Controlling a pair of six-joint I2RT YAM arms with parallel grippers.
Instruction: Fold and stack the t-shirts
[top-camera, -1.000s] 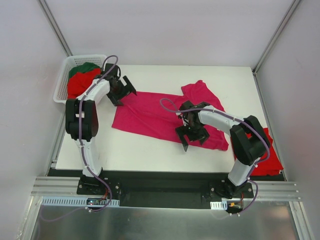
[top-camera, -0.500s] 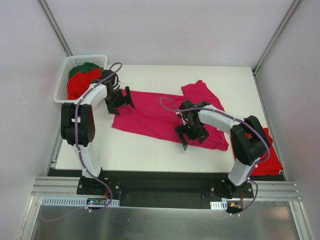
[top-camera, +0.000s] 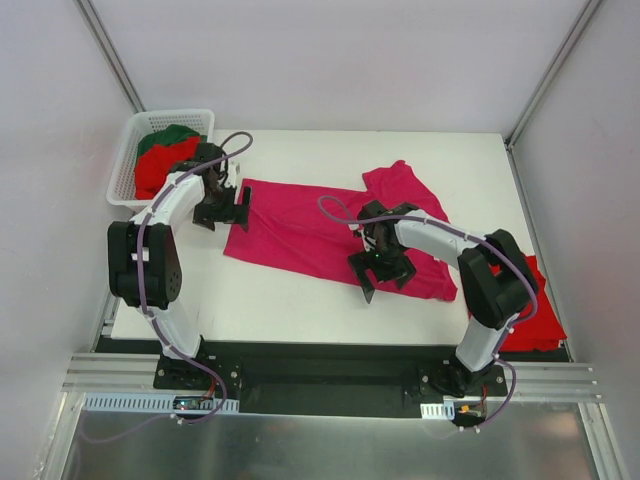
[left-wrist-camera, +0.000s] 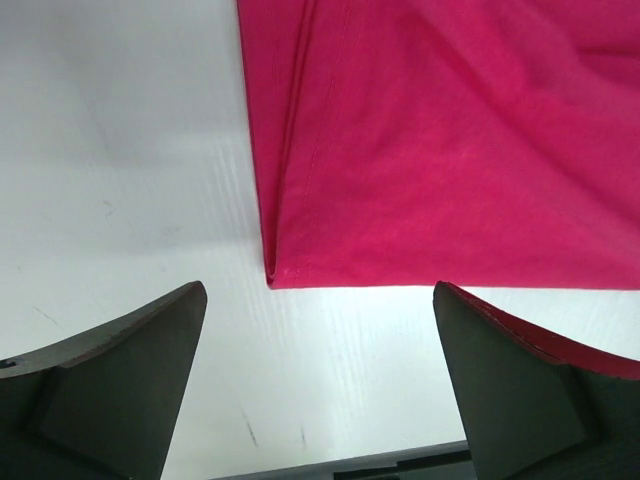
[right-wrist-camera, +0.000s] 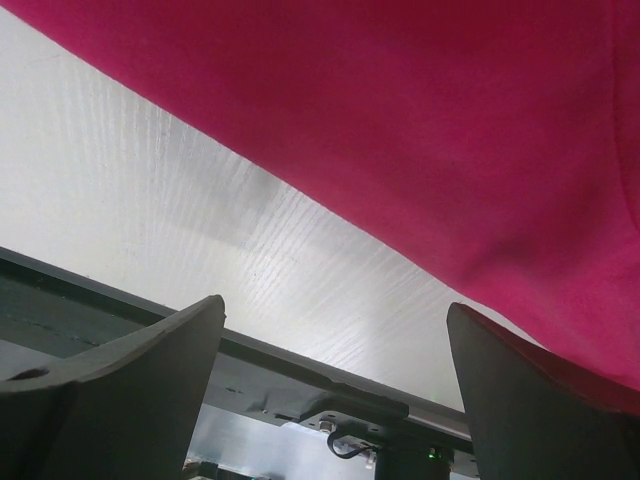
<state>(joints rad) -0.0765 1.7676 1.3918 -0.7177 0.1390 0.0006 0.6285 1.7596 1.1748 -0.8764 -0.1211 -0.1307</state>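
The magenta t-shirt lies spread across the middle of the worktop. The left gripper, jaws released and empty, is positioned at the shirt's left edge. The right gripper, jaws released and empty, is positioned at its near edge. A red t-shirt and a dark green t-shirt occupy the basket at the far left corner. Another red t-shirt lies at the near right corner.

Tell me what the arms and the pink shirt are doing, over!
Left end effector open, by a corner of the pink t-shirt. Right end effector open, at its near edge. T-shirt spread out, unfolded, not gripped. Nothing in the way.
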